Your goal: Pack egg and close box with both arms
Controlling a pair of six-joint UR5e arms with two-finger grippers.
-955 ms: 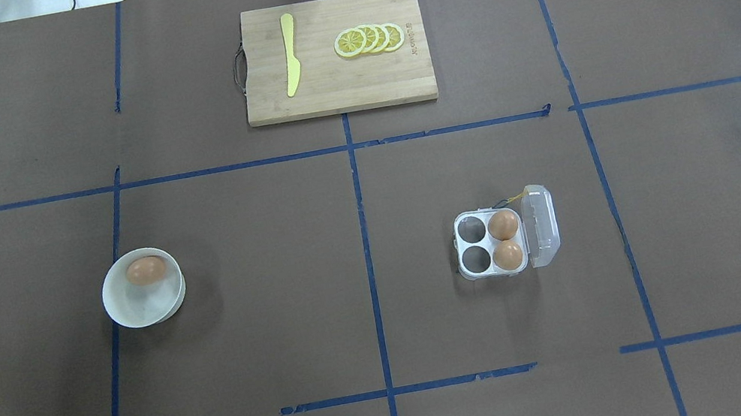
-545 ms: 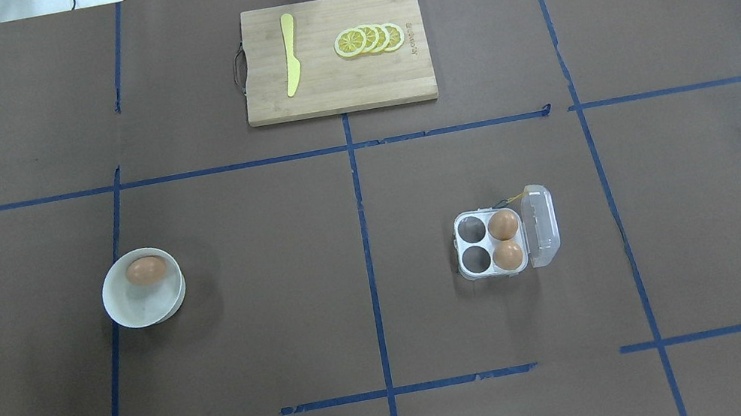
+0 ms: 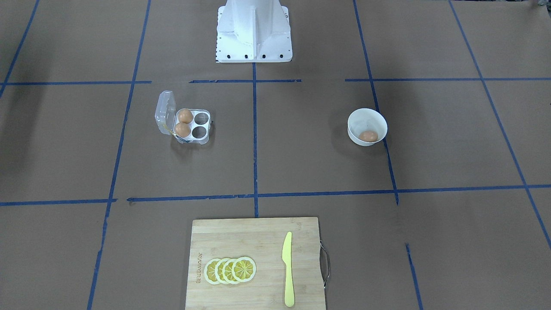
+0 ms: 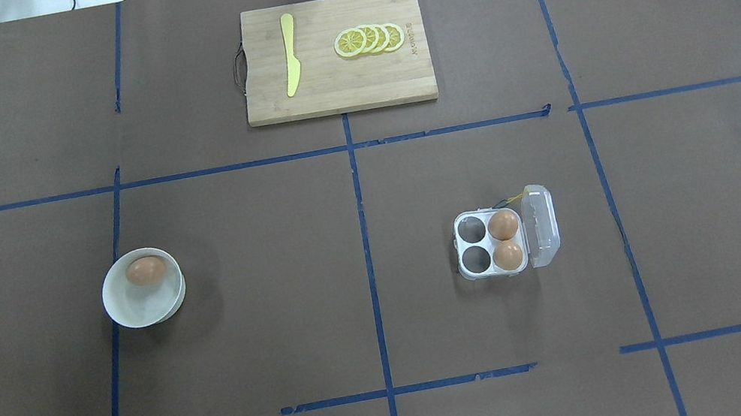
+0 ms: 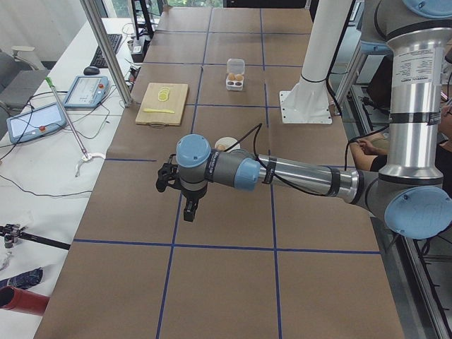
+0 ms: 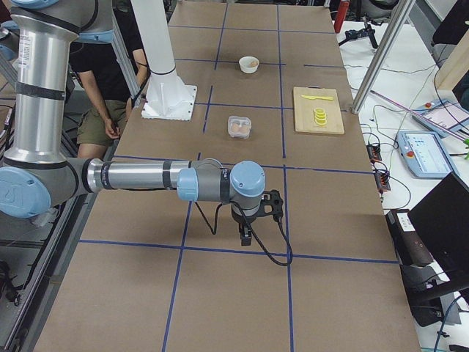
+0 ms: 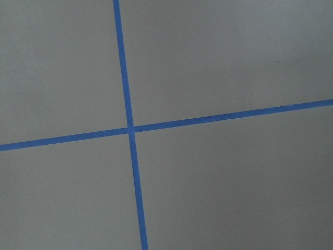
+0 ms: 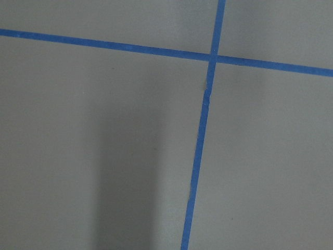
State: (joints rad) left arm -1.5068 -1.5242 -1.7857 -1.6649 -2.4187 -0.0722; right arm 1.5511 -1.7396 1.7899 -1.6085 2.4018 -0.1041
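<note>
Two cups of the small clear plastic four-cup egg carton (image 4: pixel 474 244) stand empty, the pair farthest from its see-through hinged lid (image 4: pixel 542 223), which is swung open. Two brown eggs (image 4: pixel 503 224) fill the cups beside the hinge. The light-brown egg to be packed (image 4: pixel 145 270) lies in a round white bowl (image 4: pixel 140 308) left of centre in the overhead view, well apart from the carton at right of centre.

Neither arm is near them. The left arm's black hand (image 5: pixel 189 210) and the right arm's black hand (image 6: pixel 247 235) each hang over the bare brown table (image 4: pixel 264 295), and I cannot tell whether either is open or closed.

To my eye the job now is the left arm's reach for the egg. It sits against the bowl's far wall, so I would come straight down with the fingers wide, straddle its short axis clear of the rim, and squeeze lightly.

As for writing, the wooden cutting board (image 4: pixel 335 96) carries a short mark beside the yellow lemon slices (image 4: pixel 370 39), too small to read. The printed label (image 5: pixel 417 67) on the left arm's upright tube is equally illegible.
</note>
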